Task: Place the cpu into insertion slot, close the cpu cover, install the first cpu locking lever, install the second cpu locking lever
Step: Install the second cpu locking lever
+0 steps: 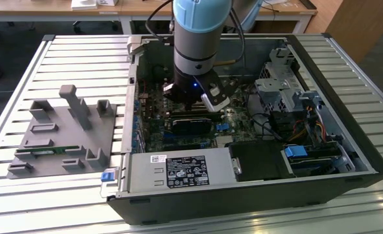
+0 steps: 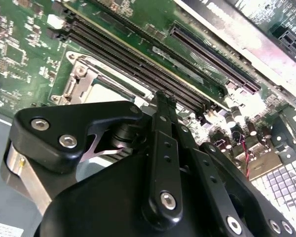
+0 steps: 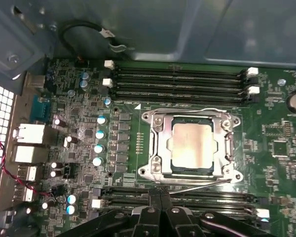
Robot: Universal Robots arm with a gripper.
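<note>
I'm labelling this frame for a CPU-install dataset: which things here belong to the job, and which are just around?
Job:
cpu, seated in the insertion slot
cpu cover, lying closed around the chip
hand, beside the socket

Just around:
memory slots
power supply
grey fixture tray
blue capacitors

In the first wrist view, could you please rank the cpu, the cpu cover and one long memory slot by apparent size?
1. memory slot, the longest, though narrow
2. cpu cover, the frame lying around the chip
3. cpu, seated inside the cover's window
</note>
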